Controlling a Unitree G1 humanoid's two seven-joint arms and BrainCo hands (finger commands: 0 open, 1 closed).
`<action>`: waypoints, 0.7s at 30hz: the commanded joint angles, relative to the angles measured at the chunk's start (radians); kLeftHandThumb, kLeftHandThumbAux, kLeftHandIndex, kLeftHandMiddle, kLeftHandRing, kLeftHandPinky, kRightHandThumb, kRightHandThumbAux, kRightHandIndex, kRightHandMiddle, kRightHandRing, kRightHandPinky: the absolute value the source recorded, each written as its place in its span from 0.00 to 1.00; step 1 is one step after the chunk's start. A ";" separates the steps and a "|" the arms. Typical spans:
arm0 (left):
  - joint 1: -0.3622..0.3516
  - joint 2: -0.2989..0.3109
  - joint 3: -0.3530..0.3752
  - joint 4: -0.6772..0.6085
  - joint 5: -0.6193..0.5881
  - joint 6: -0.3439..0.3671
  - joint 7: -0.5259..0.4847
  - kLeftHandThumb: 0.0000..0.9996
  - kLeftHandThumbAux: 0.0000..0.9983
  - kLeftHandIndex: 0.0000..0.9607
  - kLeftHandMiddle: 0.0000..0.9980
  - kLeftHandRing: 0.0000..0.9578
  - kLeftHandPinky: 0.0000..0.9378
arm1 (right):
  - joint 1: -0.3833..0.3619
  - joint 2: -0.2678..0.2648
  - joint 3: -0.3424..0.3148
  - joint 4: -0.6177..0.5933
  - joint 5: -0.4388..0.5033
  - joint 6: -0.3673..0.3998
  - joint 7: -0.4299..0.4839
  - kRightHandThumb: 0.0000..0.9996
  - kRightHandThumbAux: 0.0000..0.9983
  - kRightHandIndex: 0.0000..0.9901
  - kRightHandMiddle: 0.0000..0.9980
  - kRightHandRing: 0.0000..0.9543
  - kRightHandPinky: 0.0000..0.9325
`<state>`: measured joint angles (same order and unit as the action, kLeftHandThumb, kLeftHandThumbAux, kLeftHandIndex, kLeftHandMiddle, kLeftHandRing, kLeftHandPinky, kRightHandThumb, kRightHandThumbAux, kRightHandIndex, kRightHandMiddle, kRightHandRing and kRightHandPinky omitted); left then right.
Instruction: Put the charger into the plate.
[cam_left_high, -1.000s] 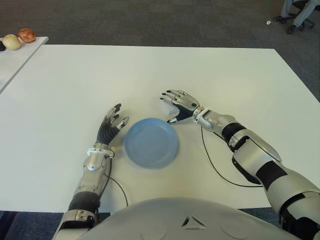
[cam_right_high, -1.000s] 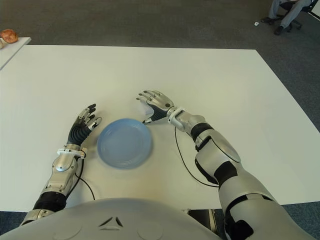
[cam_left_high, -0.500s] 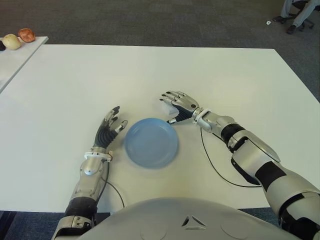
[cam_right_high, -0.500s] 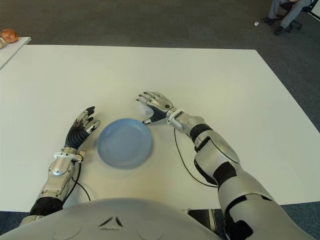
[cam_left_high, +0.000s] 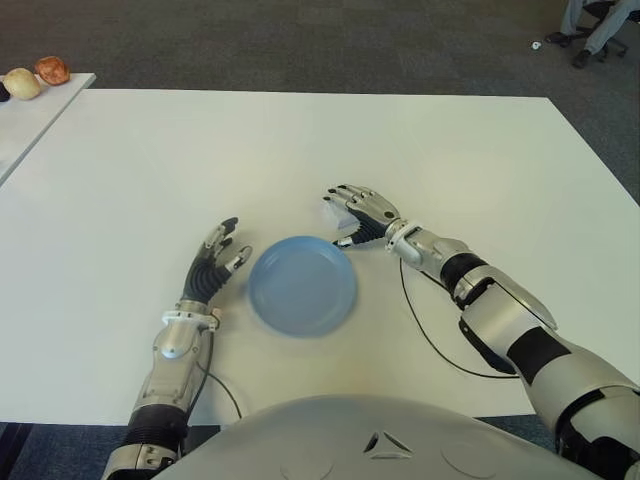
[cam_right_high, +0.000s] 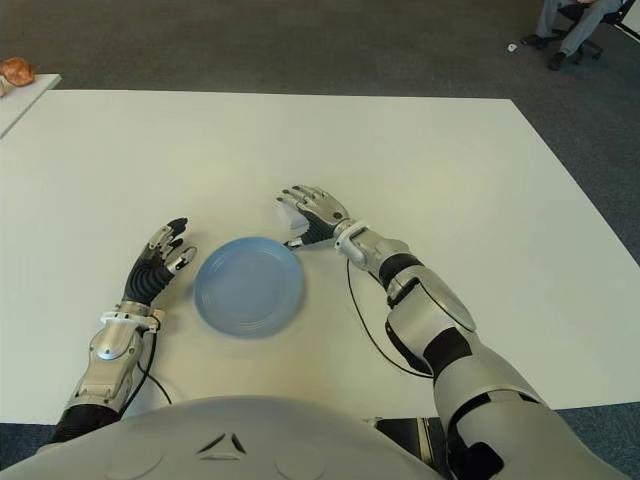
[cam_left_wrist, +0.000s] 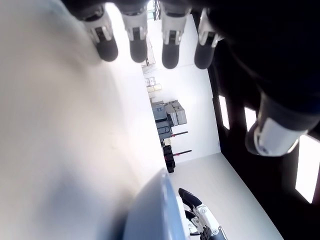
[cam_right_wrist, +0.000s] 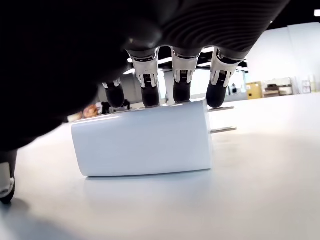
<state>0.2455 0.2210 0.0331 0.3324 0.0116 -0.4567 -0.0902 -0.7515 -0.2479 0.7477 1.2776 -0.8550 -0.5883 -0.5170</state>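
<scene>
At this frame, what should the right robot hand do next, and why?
Probably curl its fingers and thumb closed around the charger. The right robot hand arches over it, fingertips at its top edge, unlifted; the plate sits beside, empty.

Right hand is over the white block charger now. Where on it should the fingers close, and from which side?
Grip the white block charger across its long flat sides, coming from above. It lies flat on the white table, prongs out one end, so avoid that end. The right hand is arched over it, fingertips at its far top edge, thumb free on the near side. The blue plate sits close beside; the left hand shows beyond it.
</scene>
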 joint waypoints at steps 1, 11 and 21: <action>0.061 0.013 0.008 0.037 0.003 0.082 -0.020 0.00 0.58 0.13 0.11 0.09 0.08 | 0.034 0.021 -0.017 0.015 0.023 -0.003 0.054 0.21 0.50 0.00 0.03 0.05 0.12; 0.064 0.017 0.008 0.028 0.005 0.093 -0.022 0.00 0.57 0.13 0.11 0.09 0.07 | 0.045 0.029 -0.048 0.013 0.063 0.018 0.120 0.22 0.52 0.00 0.03 0.06 0.13; 0.056 0.014 0.009 0.040 0.006 0.082 -0.020 0.00 0.56 0.12 0.11 0.09 0.08 | 0.045 0.020 -0.054 0.007 0.071 0.014 0.154 0.21 0.55 0.00 0.05 0.07 0.15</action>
<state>0.2560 0.2270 0.0368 0.3165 0.0106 -0.4451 -0.0955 -0.7371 -0.2322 0.6856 1.2769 -0.7727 -0.5786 -0.3931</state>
